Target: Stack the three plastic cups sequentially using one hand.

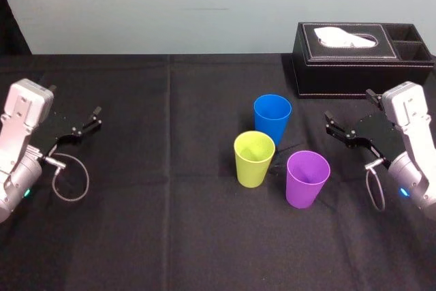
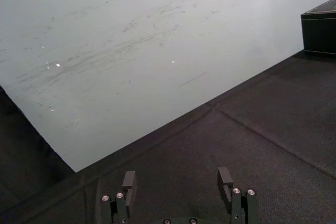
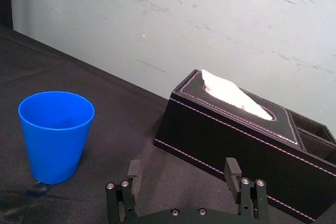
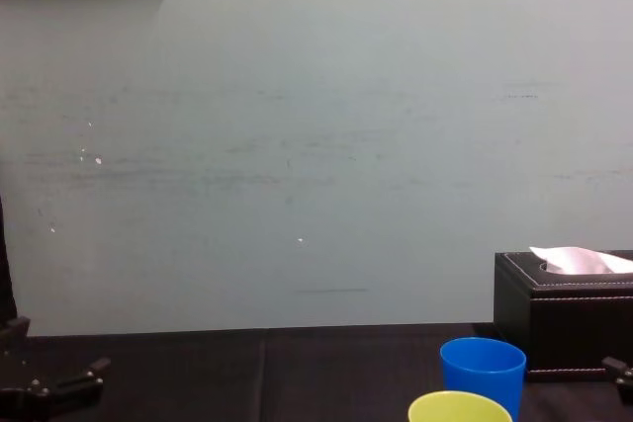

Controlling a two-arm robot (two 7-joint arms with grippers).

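- Blue cup (image 1: 272,117) stands upright on the black table (image 1: 163,236), in front of the tissue box (image 1: 361,59).
- Yellow-green cup (image 1: 254,160) and purple cup (image 1: 306,179) stand upright nearer the robot — none stacked.
- Right claw (image 3: 182,166) hovers right of the cups, jaws wide apart, holding nothing.
- Left claw (image 2: 177,176) sits far left — jaws apart, empty.

The head view looks steeply down on the table (image 1: 170,236), with the wall (image 1: 204,5) at twelve o'clock. The chest view sits higher than the rim of the blue cup (image 4: 483,368), and faces that wall. The left wrist view peers low and close over the left gripper (image 2: 177,178), and the right wrist view over the right gripper (image 3: 184,167). The head, chest and right wrist views share the blue cup and the box (image 1: 354,59) at two o'clock.
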